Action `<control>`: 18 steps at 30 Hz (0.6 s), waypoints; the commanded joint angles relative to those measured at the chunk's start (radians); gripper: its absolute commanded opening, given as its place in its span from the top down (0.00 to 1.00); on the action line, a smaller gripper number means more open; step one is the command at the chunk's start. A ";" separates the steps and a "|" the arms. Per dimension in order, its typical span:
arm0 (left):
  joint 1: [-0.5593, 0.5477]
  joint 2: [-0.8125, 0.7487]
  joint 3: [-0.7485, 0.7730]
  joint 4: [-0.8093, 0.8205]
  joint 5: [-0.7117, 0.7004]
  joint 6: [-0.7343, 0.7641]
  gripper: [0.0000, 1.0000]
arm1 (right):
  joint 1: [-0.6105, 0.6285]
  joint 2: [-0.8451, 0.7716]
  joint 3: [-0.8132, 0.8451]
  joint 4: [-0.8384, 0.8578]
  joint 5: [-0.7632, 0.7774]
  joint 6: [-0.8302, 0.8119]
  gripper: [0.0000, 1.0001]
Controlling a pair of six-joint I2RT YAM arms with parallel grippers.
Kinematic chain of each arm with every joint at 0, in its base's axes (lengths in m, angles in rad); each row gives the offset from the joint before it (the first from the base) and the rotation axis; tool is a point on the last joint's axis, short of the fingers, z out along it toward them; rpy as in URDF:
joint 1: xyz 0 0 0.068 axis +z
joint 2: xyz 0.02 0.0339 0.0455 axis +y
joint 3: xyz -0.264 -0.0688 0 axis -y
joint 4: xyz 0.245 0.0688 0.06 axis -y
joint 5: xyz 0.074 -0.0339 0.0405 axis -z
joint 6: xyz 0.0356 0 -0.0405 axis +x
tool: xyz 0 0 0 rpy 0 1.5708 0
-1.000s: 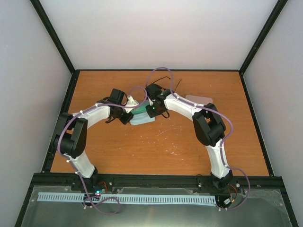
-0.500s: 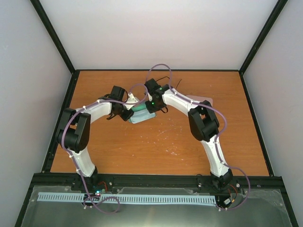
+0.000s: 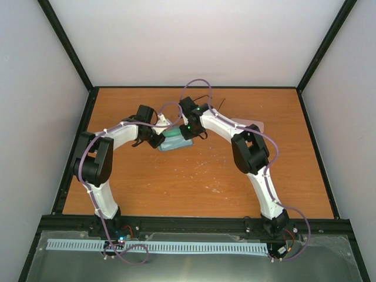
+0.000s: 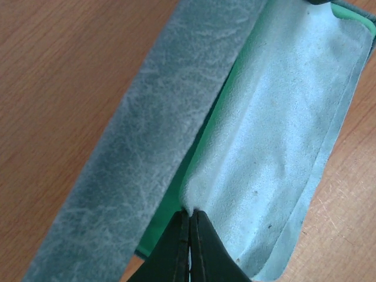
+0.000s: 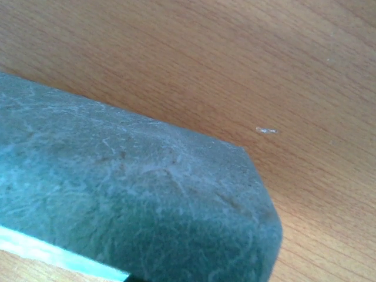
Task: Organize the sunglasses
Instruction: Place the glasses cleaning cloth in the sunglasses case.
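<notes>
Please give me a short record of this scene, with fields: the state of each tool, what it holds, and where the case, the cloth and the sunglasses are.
Left tool: shut, pinching an edge of the light-blue cloth
Right tool: shut, right at the blue-grey case; no hold can be seen
Cloth: lying over the case's green lining
Case: on the table, between the two tools
Black sunglasses: on the table behind the arms, not held
</notes>
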 commanded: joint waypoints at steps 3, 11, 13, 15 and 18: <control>0.008 0.017 0.028 0.021 0.018 0.019 0.99 | -0.012 0.050 0.042 -0.035 -0.014 -0.010 0.97; 0.008 0.014 0.032 0.040 -0.011 0.020 0.96 | -0.012 0.055 0.041 -0.036 -0.016 -0.002 0.97; 0.008 0.014 0.031 0.039 -0.016 0.020 0.94 | -0.012 0.057 0.043 -0.030 -0.013 0.000 0.97; 0.008 0.013 0.025 0.040 -0.020 0.020 0.90 | -0.012 0.057 0.047 -0.029 -0.015 0.003 0.95; 0.008 0.006 0.017 0.044 -0.026 0.013 0.83 | -0.012 0.054 0.047 -0.029 -0.014 0.009 0.93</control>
